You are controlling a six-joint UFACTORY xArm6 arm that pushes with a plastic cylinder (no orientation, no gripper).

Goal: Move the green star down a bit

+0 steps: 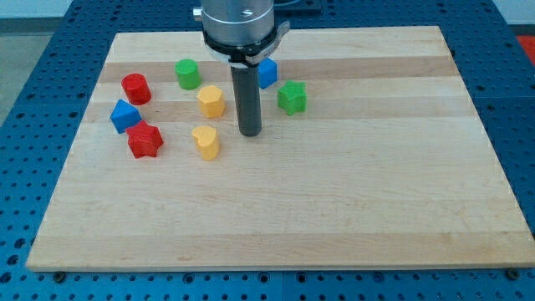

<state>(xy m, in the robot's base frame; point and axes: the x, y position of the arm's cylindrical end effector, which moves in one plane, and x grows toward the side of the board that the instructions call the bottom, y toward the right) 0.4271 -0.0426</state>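
The green star (292,98) sits on the tabletop (351,201) toward the view's top, right of centre; it looks like a small, light, rigid plastic piece that should slide easily, and its points could make it spin if pushed off-centre. The contact belongs on its top edge. The end effector is a bare rod that grasps nothing – its tip (250,133) rests just left of the star and slightly lower, apart from it. A blue block (267,73) lies just above-left of the star, a yellow block (211,101) left of the rod.

A wooden table (334,217) held a red cylinder (135,88), green cylinder (187,73), two blue blocks (124,115) (267,73), red star (145,140), yellow hexagon (211,101) and yellow heart (206,142).
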